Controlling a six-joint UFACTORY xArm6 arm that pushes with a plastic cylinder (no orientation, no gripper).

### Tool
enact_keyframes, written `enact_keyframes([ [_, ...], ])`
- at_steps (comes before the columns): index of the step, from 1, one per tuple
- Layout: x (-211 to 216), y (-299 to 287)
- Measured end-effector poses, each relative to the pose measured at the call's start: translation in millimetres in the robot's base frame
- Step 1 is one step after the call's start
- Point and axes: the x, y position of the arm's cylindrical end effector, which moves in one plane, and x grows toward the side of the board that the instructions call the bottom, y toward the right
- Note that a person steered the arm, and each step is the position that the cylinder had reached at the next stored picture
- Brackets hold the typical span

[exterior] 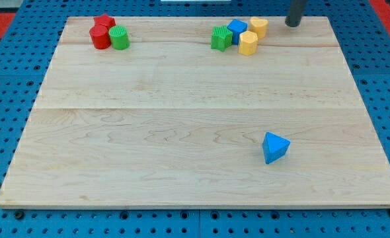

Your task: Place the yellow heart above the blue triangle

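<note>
The blue triangle (275,147) lies alone at the board's lower right. Two yellow blocks sit in a cluster at the view's top, right of centre. The upper one (258,26) looks like the yellow heart. The lower one (248,43) looks six-sided. My tip (293,24) rests on the board near its top edge, a short way to the right of the upper yellow block and apart from it. It is far above the blue triangle.
A blue cube (236,30) and a green star-like block (221,38) touch the yellow pair on their left. At the top left sit a red star (104,22), a red cylinder (100,38) and a green cylinder (119,38). The wooden board (182,132) lies on a blue pegboard.
</note>
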Motion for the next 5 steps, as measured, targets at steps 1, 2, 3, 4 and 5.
enact_keyframes([
  [1,15,-80],
  [2,17,-146],
  [3,23,-188],
  [4,47,-196],
  [5,69,-190],
])
